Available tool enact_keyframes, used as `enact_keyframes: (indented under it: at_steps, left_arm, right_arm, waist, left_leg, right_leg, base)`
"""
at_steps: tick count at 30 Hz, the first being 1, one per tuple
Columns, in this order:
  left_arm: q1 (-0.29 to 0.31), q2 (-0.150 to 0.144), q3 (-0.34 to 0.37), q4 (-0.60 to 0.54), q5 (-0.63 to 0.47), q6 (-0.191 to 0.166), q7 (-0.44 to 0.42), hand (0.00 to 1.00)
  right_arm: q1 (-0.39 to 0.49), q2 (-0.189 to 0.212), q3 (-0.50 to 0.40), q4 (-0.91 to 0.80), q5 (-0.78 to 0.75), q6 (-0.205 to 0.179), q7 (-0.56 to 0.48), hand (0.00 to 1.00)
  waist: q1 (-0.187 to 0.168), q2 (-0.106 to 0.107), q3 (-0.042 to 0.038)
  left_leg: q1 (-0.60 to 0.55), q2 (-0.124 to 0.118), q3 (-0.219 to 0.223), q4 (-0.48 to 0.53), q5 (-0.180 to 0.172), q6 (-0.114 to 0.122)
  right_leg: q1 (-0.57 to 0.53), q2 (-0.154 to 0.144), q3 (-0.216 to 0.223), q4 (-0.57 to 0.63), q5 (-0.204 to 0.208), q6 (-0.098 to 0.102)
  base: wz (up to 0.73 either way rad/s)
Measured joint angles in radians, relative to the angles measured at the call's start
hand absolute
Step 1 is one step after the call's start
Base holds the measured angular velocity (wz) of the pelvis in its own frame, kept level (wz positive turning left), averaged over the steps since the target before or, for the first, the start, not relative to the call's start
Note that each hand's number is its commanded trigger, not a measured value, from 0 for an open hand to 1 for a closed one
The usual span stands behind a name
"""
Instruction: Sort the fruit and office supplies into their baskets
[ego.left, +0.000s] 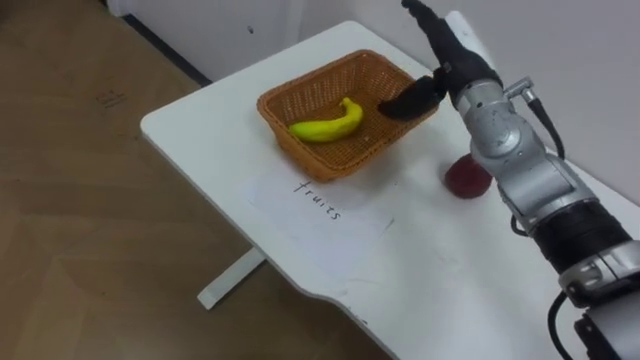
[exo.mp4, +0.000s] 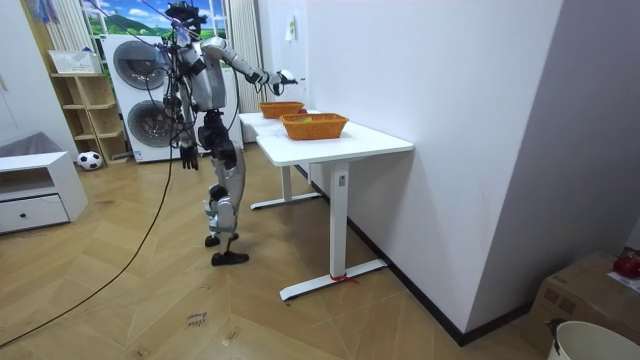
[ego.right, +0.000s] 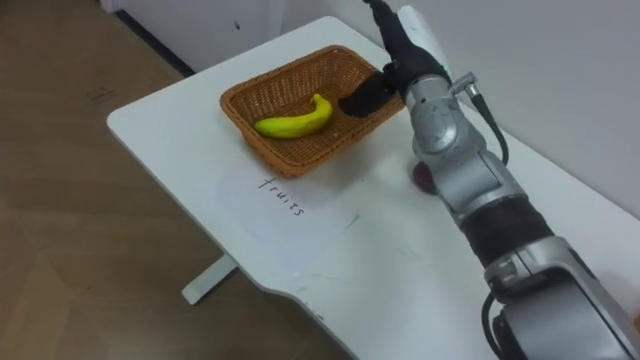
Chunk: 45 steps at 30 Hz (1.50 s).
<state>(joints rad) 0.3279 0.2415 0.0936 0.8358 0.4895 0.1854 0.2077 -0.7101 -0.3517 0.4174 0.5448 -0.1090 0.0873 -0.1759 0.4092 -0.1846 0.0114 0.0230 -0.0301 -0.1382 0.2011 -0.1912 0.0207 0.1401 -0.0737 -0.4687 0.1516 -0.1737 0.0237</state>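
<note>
Right hand (ego.left: 455, 55): fingers straight, empty, over the basket's (ego.left: 290, 145) far rim.
Apple (ego.left: 466, 178): on the desk (ego.left: 200, 120); I judge it firm and slick, so I'd cup its sides.

Orange-brown woven wicker basket (ego.left: 330, 85): uniform tight weave. Yellow curved banana (ego.left: 328, 123): plain, unmarked. Dark red round fruit (ego.left: 466, 178), at four o'clock from the basket: solid colour. White flat table top (ego.left: 200, 130): plain. White paper sheet (ego.left: 300, 205), at six o'clock from the basket: dark handwriting. Right hand (ego.left: 445, 55): black fingers, silver-grey forearm. Brown wood-grain floor (ego.left: 80, 200).
</note>
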Motion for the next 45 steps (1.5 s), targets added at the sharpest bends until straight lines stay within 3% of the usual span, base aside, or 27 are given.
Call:
enact_keyframes:
  at_steps: [5, 10, 15, 21, 25, 29, 36, 42, 45]
  left_arm:
    - [-0.006, -0.009, 0.001, -0.002, 0.000, -0.010, 0.000, 0.00]
    - [-0.009, -0.041, -0.019, 0.008, 0.002, -0.013, 0.000, 0.00]
    - [-0.008, -0.055, -0.021, 0.030, 0.002, -0.013, -0.001, 0.00]
    - [-0.008, -0.060, -0.041, 0.030, 0.003, -0.013, -0.002, 0.00]
    - [-0.013, -0.061, -0.062, 0.028, 0.003, -0.010, 0.009, 0.00]
    - [-0.026, -0.068, -0.091, 0.029, 0.002, -0.012, 0.025, 0.00]
    - [-0.035, -0.098, -0.150, 0.016, -0.006, -0.012, 0.057, 0.00]
    - [-0.046, -0.113, -0.187, 0.016, -0.006, -0.017, 0.091, 0.00]
    - [-0.052, -0.113, -0.191, 0.016, -0.006, -0.024, 0.095, 0.00]
  right_arm:
    - [0.000, 0.001, -0.012, -0.032, 0.011, -0.014, -0.033, 0.00]
    - [0.001, 0.004, -0.035, -0.034, 0.030, -0.032, -0.061, 0.00]
    - [0.003, 0.005, -0.049, -0.033, 0.030, -0.034, -0.075, 0.00]
    - [0.004, 0.005, -0.051, -0.033, 0.040, -0.034, -0.096, 0.00]
    - [0.004, 0.005, -0.051, 0.005, 0.170, -0.044, -0.105, 0.00]
    - [0.004, 0.016, -0.075, 0.028, 0.235, -0.045, -0.105, 0.00]
    - [0.026, 0.045, -0.163, 0.101, 0.370, -0.056, -0.103, 0.00]
    - [0.041, 0.052, -0.180, 0.134, 0.428, -0.056, -0.102, 0.00]
    - [0.047, 0.053, -0.210, 0.134, 0.431, -0.056, -0.095, 0.00]
  waist:
    - [-0.020, 0.006, 0.0026]
    - [-0.035, 0.042, 0.0090]
    - [-0.049, 0.067, 0.0058]
    - [-0.061, 0.066, 0.0046]
    - [-0.080, 0.070, 0.0051]
    - [-0.103, 0.092, 0.0046]
    - [-0.140, 0.134, -0.0079]
    - [-0.180, 0.136, -0.0076]
    - [-0.183, 0.139, -0.0060]
  left_leg:
    - [0.007, 0.000, 0.013, -0.004, 0.000, 0.000]
    - [0.008, 0.000, 0.012, -0.003, 0.002, 0.004]
    - [0.007, 0.000, 0.014, -0.005, 0.004, 0.006]
    - [0.007, 0.000, 0.017, -0.004, 0.004, 0.006]
    - [0.007, -0.004, 0.019, -0.001, 0.005, 0.008]
    - [-0.008, -0.003, 0.029, -0.003, 0.005, 0.008]
    - [-0.031, -0.002, 0.053, 0.003, 0.010, 0.010]
    - [-0.047, -0.001, 0.059, 0.001, 0.013, 0.009]
    - [-0.049, 0.000, 0.069, 0.000, 0.014, 0.009]
  right_leg:
    - [0.003, -0.002, 0.008, 0.000, 0.000, 0.000]
    - [0.004, -0.007, 0.011, 0.000, 0.000, 0.000]
    - [-0.001, -0.009, 0.014, 0.002, -0.001, 0.001]
    - [-0.006, -0.008, 0.024, 0.001, -0.001, 0.001]
    - [-0.003, -0.011, 0.033, -0.001, 0.000, 0.002]
    - [-0.015, -0.012, 0.027, 0.000, 0.001, 0.004]
    - [-0.045, -0.011, 0.042, 0.002, 0.001, 0.004]
    - [-0.067, -0.013, 0.052, 0.003, 0.001, 0.004]
    - [-0.074, -0.014, 0.056, 0.003, 0.001, 0.004]
  base:
    - [-0.04]
    - [0.00]
    - [-0.01]
    - [0.00]
    - [0.02]
    - [-0.04]
    - [-0.05]
    - [-0.03]
    - [-0.07]
